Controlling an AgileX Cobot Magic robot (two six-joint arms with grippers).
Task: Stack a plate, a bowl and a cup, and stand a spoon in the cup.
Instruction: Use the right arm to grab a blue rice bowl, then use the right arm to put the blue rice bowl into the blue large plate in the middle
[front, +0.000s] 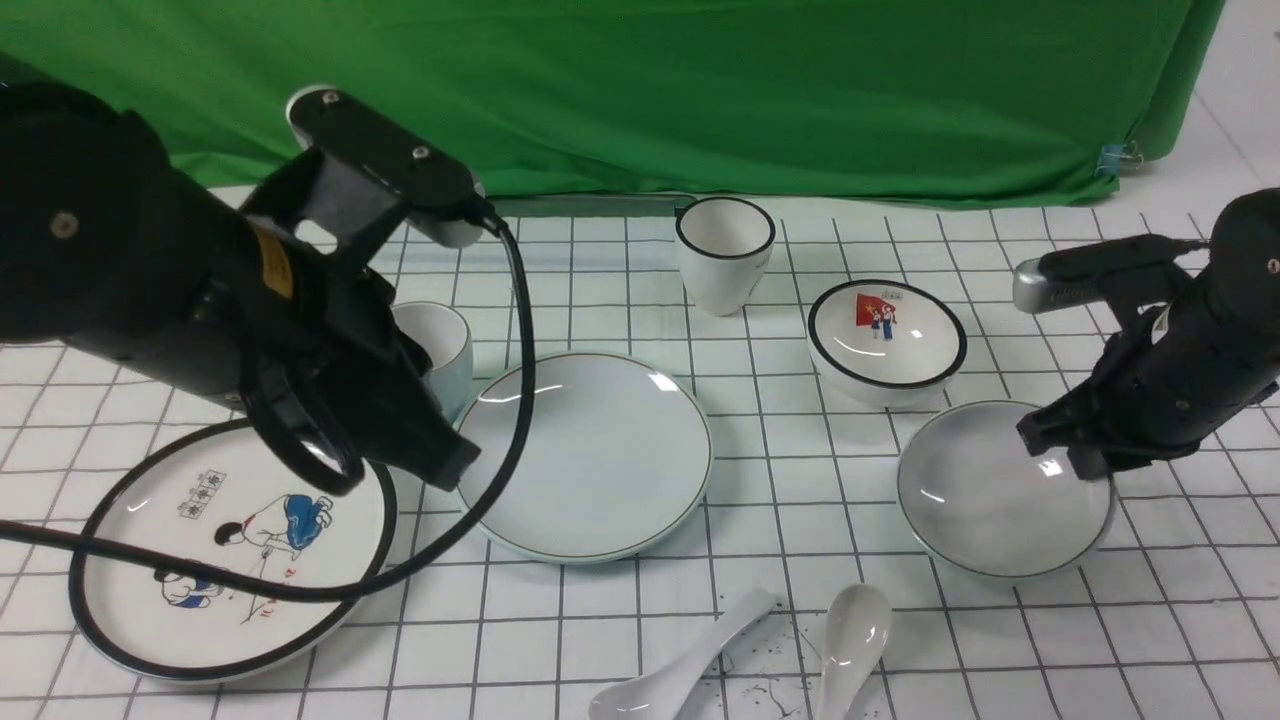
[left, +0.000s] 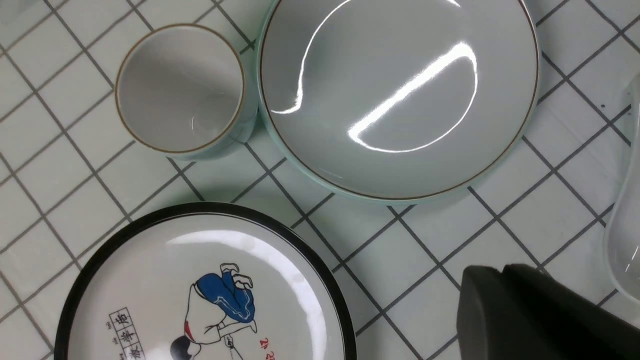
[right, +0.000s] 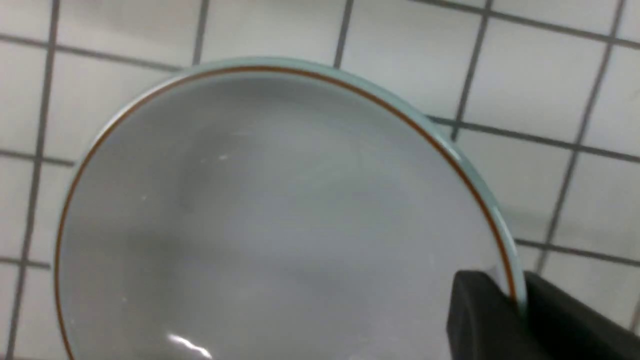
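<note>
Front view, nearest first. Spoons, count two: a white spoon (front: 690, 662) and a second spoon (front: 852, 640) lie apart on the gridded table (front: 1150, 620), nearer than the plain plate (front: 590, 455). Plates, count two: the plain plate at centre and a black-rimmed picture plate (front: 230, 560) to its near left. The left gripper (front: 440, 465) hangs over the gap between those two, fingers together, holding nothing. Bowls, count two: the plain bowl (front: 985, 500) is held just above the table, apart to the right of the plate; a flag-picture bowl (front: 887, 335) sits right of the plate and farther back. The right gripper (right: 517, 295) is clamped on the plain bowl's rim on the side away from the plate, one finger inside, one outside. Cups, count two: the pale cup (left: 180, 87) stands just beside the plate's far-left edge; a black-rimmed white cup (front: 725, 250) stands beyond the plate's far side.
</note>
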